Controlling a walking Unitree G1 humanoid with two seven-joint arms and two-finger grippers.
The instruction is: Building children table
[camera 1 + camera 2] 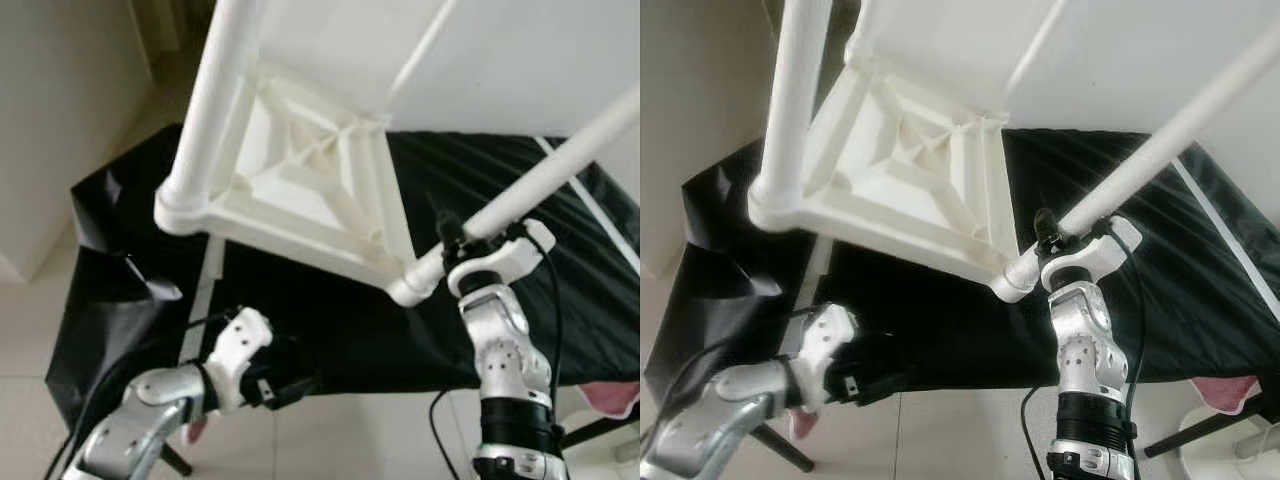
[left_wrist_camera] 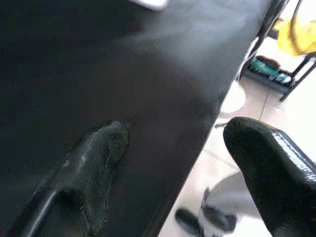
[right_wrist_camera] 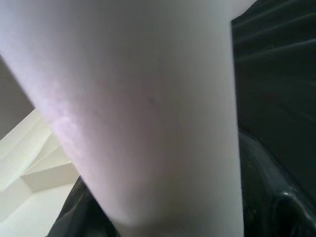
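The white plastic children's table (image 1: 300, 170) lies tilted with its ribbed underside facing me, resting on a work surface covered in black cloth (image 1: 330, 320). One white leg (image 1: 215, 100) rises at the left. A second leg (image 1: 560, 160) runs up to the right from a corner socket (image 1: 412, 285). My right gripper (image 1: 450, 232) is shut on this second leg just above the socket; in the right wrist view the leg (image 3: 148, 108) sits between the black fingers (image 3: 276, 197). My left gripper (image 2: 173, 143) is open, low against the cloth's front edge (image 1: 295, 385), holding nothing.
Pale floor tiles (image 1: 330, 440) lie in front of the cloth-covered surface. A light wall (image 1: 50, 120) stands at the left. A pink object (image 1: 612, 396) sits at the lower right. The left wrist view shows a rack with a yellow item (image 2: 296, 29) beyond the cloth.
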